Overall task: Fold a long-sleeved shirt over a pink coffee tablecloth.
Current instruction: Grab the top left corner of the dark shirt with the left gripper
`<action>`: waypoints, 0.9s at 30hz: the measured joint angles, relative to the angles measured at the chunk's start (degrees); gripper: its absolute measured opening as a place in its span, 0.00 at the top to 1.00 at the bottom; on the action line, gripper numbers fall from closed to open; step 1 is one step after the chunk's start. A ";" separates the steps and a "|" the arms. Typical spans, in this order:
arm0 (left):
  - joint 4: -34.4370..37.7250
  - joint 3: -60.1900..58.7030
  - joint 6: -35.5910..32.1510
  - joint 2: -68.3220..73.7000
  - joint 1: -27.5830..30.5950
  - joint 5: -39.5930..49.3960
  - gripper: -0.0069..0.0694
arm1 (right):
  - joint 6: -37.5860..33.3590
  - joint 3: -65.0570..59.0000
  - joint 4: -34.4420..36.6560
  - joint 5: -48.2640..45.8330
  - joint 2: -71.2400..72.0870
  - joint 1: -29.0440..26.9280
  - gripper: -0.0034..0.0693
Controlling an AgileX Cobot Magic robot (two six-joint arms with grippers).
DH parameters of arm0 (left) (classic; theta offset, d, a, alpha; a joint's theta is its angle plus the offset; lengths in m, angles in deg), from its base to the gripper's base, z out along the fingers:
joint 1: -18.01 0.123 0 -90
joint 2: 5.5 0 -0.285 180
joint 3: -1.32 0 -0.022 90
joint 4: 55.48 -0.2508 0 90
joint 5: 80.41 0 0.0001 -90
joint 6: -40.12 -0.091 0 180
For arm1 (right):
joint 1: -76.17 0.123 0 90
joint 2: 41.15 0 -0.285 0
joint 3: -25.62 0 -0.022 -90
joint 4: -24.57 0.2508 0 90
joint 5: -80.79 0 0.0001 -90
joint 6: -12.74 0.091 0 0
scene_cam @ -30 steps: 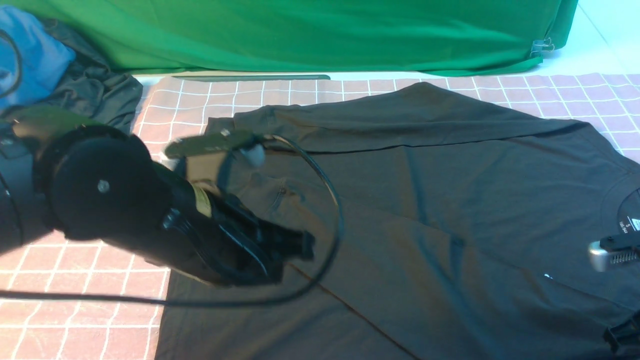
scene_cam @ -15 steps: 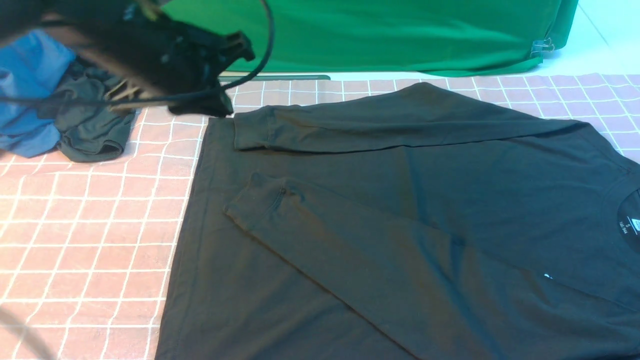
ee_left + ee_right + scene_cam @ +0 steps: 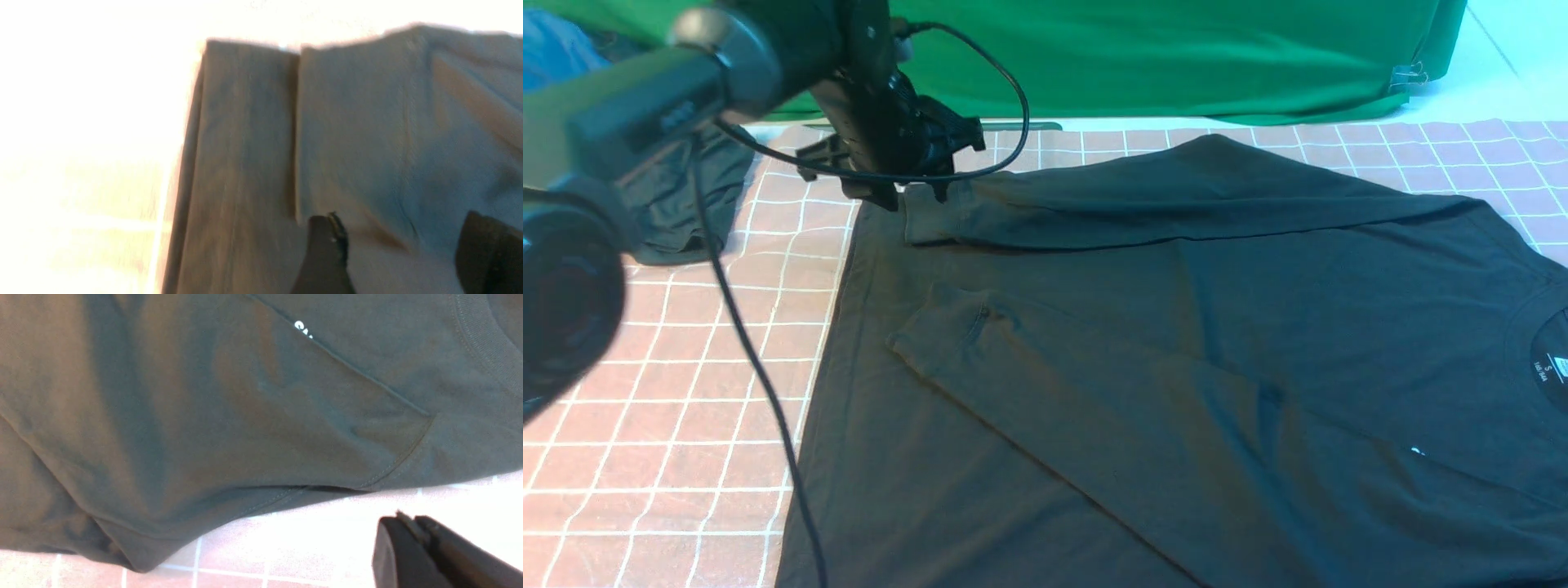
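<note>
Shirt: the long-sleeved shirt (image 3: 1176,343) lay flat on the pink coffee tablecloth (image 3: 670,408), with both sleeves folded across its body.
Left arm: the left gripper (image 3: 915,198) was spread wide just over the far cuff (image 3: 935,216).
Right arm: the right gripper (image 3: 402,522) was pressed together and empty, over the tablecloth beside the shirt's edge.

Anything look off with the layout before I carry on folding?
The near sleeve lies slantwise across the shirt, not parallel to the far sleeve along the back edge. A crumpled dark garment sits at the far left corner of the tablecloth. Nothing looks torn or spilled.
</note>
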 joint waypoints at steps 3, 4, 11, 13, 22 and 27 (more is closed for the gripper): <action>0.35 2.17 0.58 2.92 0.97 -0.52 0.28 | 0.00 0.00 0.00 0.00 0.00 0.00 0.86; 0.59 2.76 0.58 3.92 1.39 -0.71 0.27 | 0.00 0.00 0.00 0.00 0.00 0.00 0.86; 3.89 4.18 0.63 7.18 2.95 -2.36 0.27 | 0.00 0.00 0.00 0.00 0.00 0.05 0.86; 4.92 4.24 0.36 7.56 2.95 -2.67 0.27 | 0.00 0.00 0.00 0.00 0.00 0.05 0.86; 8.05 4.78 -0.97 8.59 3.01 -3.29 0.43 | 0.00 0.00 0.05 0.63 0.00 0.05 0.85; 8.08 5.57 -4.17 8.70 3.06 -2.24 0.80 | 0.00 0.00 0.12 0.83 0.00 0.05 0.84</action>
